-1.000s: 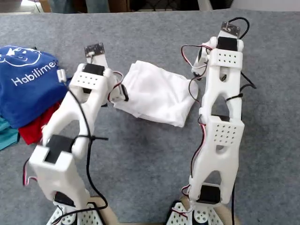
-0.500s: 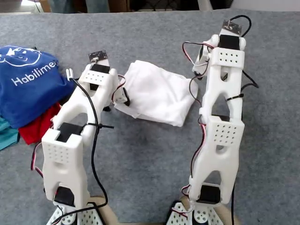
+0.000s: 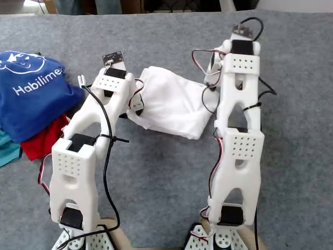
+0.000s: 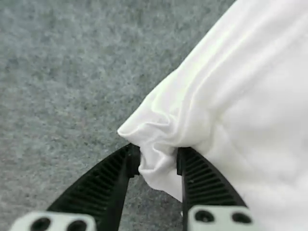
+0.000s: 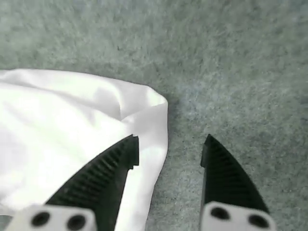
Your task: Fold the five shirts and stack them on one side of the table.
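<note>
A folded white shirt (image 3: pixel 171 101) lies on the grey mat between the two arms. My left gripper (image 3: pixel 136 105) is at the shirt's left edge; in the left wrist view it (image 4: pixel 156 151) is shut on a bunched fold of the white shirt (image 4: pixel 240 86). At the shirt's right edge my right gripper (image 3: pixel 212 82) stands open. In the right wrist view it (image 5: pixel 168 144) has one finger over the white shirt's (image 5: pixel 62 120) corner and the other over bare mat.
At the left side of the table is a pile of shirts: a blue one (image 3: pixel 31 91) on top, a red one (image 3: pixel 44 138) and a teal one (image 3: pixel 6 148) beneath. The grey mat (image 3: pixel 166 172) in front of the white shirt is bare.
My left arm has straightened, its gripper edging right onto the shirt's left edge. My right arm has shifted left toward the shirt's right edge.
</note>
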